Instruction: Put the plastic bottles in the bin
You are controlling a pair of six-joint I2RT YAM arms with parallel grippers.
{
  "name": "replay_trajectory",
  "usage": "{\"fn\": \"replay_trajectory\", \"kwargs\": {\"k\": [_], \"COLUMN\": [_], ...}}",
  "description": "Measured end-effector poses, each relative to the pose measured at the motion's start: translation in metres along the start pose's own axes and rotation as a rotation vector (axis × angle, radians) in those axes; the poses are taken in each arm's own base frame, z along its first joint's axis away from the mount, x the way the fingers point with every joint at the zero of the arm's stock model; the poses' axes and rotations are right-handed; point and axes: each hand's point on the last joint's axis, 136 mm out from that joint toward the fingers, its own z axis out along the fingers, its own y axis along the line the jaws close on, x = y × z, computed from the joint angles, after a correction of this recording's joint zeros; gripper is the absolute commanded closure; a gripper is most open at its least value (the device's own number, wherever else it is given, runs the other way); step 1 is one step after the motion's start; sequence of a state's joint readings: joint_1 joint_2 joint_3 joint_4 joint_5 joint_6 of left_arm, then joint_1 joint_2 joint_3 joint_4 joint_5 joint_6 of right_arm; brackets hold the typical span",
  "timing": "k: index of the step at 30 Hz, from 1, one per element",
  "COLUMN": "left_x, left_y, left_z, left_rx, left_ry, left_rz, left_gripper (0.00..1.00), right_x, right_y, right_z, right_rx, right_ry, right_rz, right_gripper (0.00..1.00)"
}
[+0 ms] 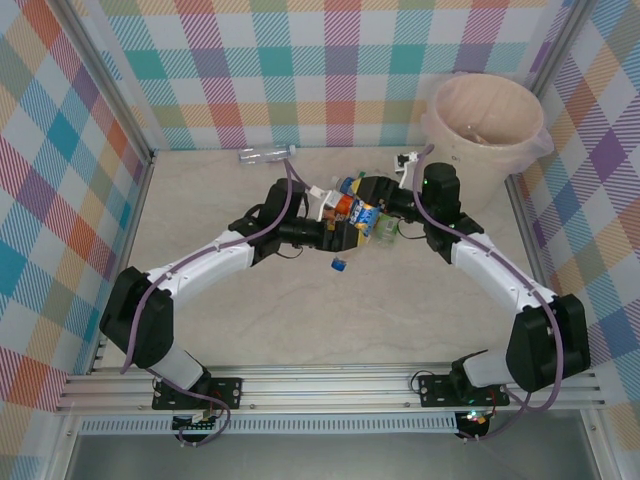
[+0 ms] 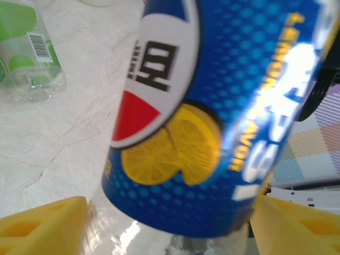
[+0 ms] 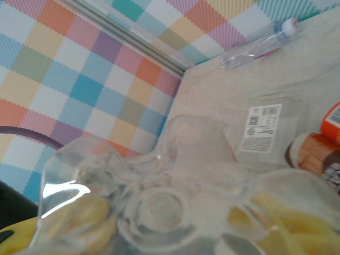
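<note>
Leaving bare table (image 1: 300, 330) nearside, bottles (image 1: 352, 210) cluster near the corner bin (image 1: 487, 135).

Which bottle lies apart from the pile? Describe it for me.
Find the pastel checked back wall. At its foot, left of the round cream plastic bin, a clear plastic bottle lies on its side. Unlike the clustered bottles, it lies alone and shows no coloured label.

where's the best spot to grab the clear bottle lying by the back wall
Take the clear bottle around its mid-body, from above, with the fingers across its width. It lies flat on its side, lengthwise along the back wall, so coming in low from the far side looks blocked.
</note>
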State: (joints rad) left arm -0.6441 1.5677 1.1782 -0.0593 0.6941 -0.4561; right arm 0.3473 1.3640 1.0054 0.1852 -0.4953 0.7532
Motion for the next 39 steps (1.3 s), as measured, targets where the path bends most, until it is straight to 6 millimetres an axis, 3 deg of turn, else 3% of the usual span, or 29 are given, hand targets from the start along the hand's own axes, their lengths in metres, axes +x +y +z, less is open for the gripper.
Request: {"fn": "replay_trajectory", "kwargs": {"k": [4,11,17,20,23,29,33,39], "left_x": [-0.012,-0.019,-0.035,-0.046,-0.047,-0.026,-0.006,0.003], "left_y": [-0.006,0.01,0.014,0.028,0.053,0.102,0.122,0.129], "left_z": [-0.003,-0.011,-0.049,-0.081,-0.116,-0.175,-0.191,-0.197], "left_rx": [-0.01,-0.115,-0.266,-0.415,-0.6,-0.864,-0.944,-0.982], "left_ry": [-0.026,-0.082,-0.24,-0.357,-0.448,-0.564,-0.579,-0.582], "left_rz": [0.019,0.011,0.026,-0.011,-0.096,-0.272,-0.351,-0.381], "left_gripper": [0.02,0.0,0.0,0.0,0.0,0.0,0.0,0.0], "right_x": [0.0,-0.002,-0.025,-0.046,-0.074,-0.141,-0.181,-0.241], "right_y": [-0.009,-0.028,-0.044,-0.051,-0.053,-0.05,-0.036,-0.007], "right_z": [-0.001,-0.008,-0.029,-0.043,-0.062,-0.104,-0.113,-0.124], "right_rx": [0.045,0.115,0.201,0.271,0.343,0.458,0.483,0.501], "right_ry": [-0.007,-0.007,-0.06,-0.099,-0.151,-0.283,-0.342,-0.44], "right_rz": [0.0,-0.003,-0.008,-0.03,-0.067,-0.157,-0.229,-0.344], "right_gripper": [0.53,0.55,0.57,0.59,0.59,0.59,0.59,0.6]}}
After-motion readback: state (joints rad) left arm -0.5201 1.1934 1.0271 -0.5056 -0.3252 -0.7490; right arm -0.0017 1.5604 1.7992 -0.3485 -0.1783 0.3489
